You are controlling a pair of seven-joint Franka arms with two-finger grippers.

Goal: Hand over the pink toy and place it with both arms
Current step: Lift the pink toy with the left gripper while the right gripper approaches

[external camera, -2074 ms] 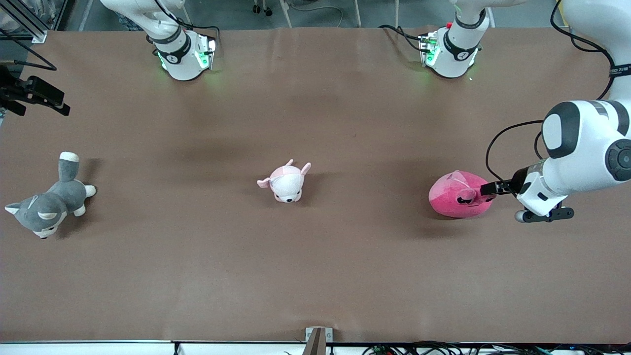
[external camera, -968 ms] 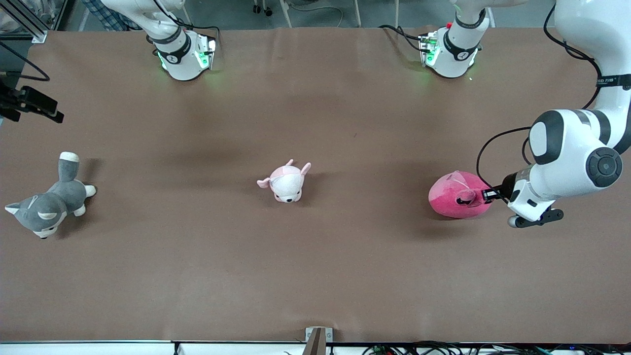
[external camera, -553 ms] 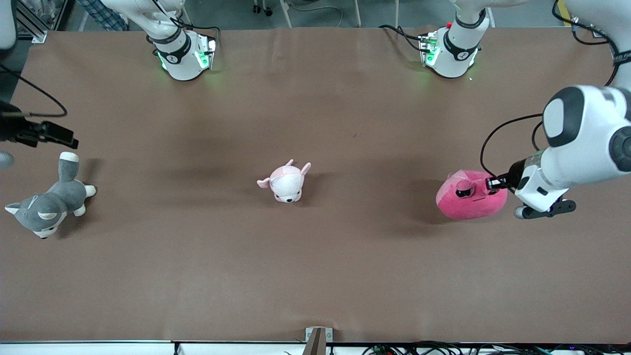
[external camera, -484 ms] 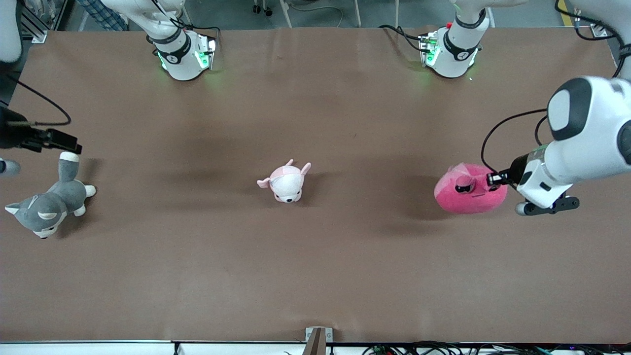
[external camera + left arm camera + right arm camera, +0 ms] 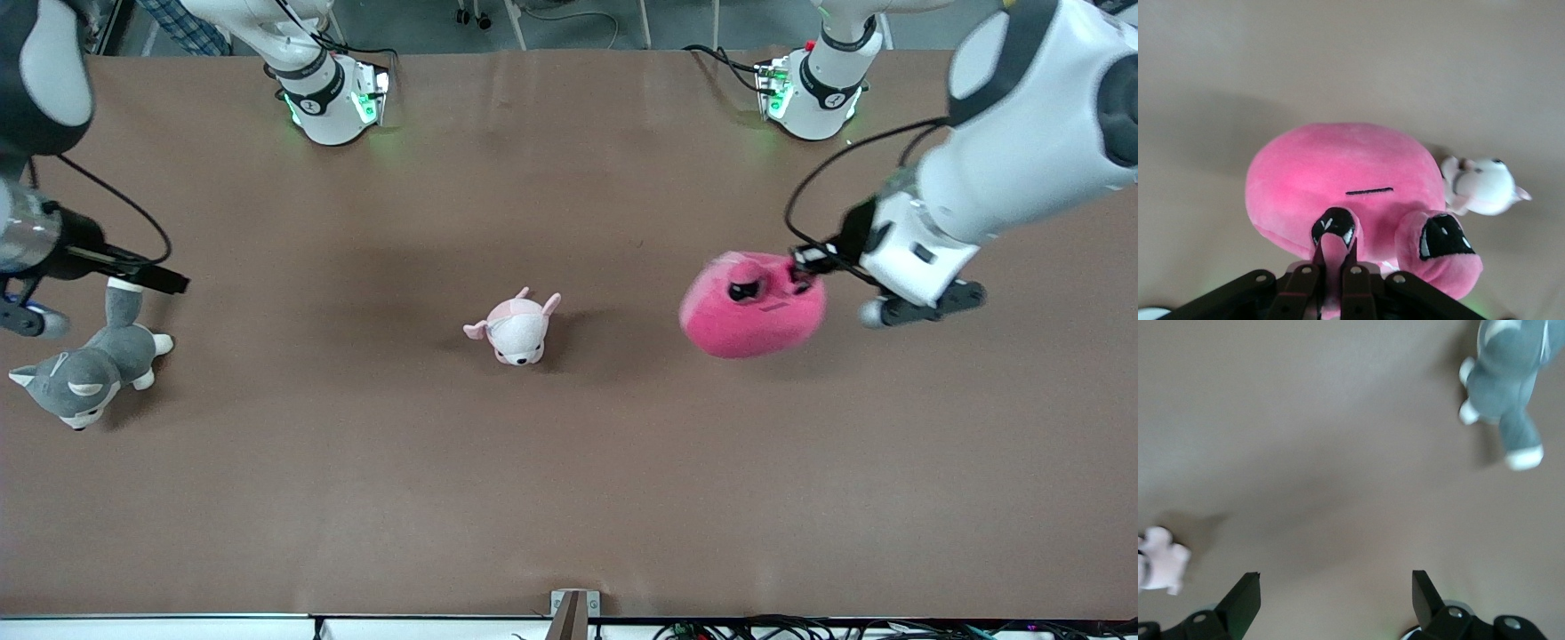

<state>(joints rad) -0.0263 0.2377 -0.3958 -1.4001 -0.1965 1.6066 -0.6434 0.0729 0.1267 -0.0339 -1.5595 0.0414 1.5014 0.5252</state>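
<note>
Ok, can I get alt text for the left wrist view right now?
The left hand is shut on a top flap of the pink toy, which hangs over the brown table. A small pale pink-and-white plush lies on the table past it.

Both arms white, glossy rounded shells with black bands at the joints. Left arm (image 5: 1022,160): big white link, dark round joint cap at its end, white wrist block with a dark panel, loose black cable looping from link to wrist, small grey-tipped black bracket under the wrist. Right arm (image 5: 36,98): black-and-white link, metallic grey wrist section, thin black cable arcing off it. Bases (image 5: 333,98) at the tabletop's top edge: white cylinders, black collar with white marking, green status lights, black cables trailing off. Fingers (image 5: 1245,597) black, angular; screw heads visible on the mounts in both wrist views.
</note>
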